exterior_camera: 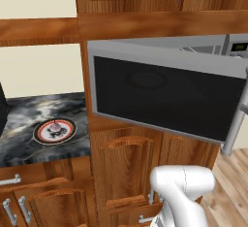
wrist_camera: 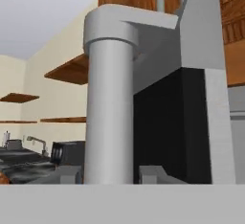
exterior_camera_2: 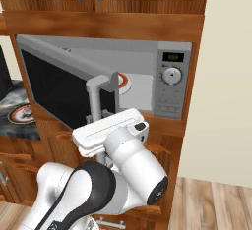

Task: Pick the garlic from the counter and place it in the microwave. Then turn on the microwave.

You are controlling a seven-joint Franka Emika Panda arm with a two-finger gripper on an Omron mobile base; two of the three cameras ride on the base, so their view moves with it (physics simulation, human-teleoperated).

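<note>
Garlic may be the pale lump (exterior_camera: 54, 124) on the plate (exterior_camera: 69, 135) on the tabletop (exterior_camera: 29, 109) in the left base view, though I cannot be sure. In the right base view the tool (exterior_camera_2: 98, 119) sits at the handle (exterior_camera_2: 93, 96) of the half-open microwave (exterior_camera_2: 170, 76), so working the door seems the step in hand. In the hand view the handle looms close and I cannot tell if the tool is clamped; next it needs a firm hold and a swing along the door's arc.

Microwave (exterior_camera_2: 170, 84) door (exterior_camera: 164, 95) swung open; garlic (exterior_camera: 55, 126) on plate on marble counter (exterior_camera: 29, 109).

We note a home kitchen: brown wooden cabinets (exterior_camera: 127, 172), dark veined marble counter (exterior_camera: 29, 112), built-in silver microwave (exterior_camera_2: 170, 79).
</note>
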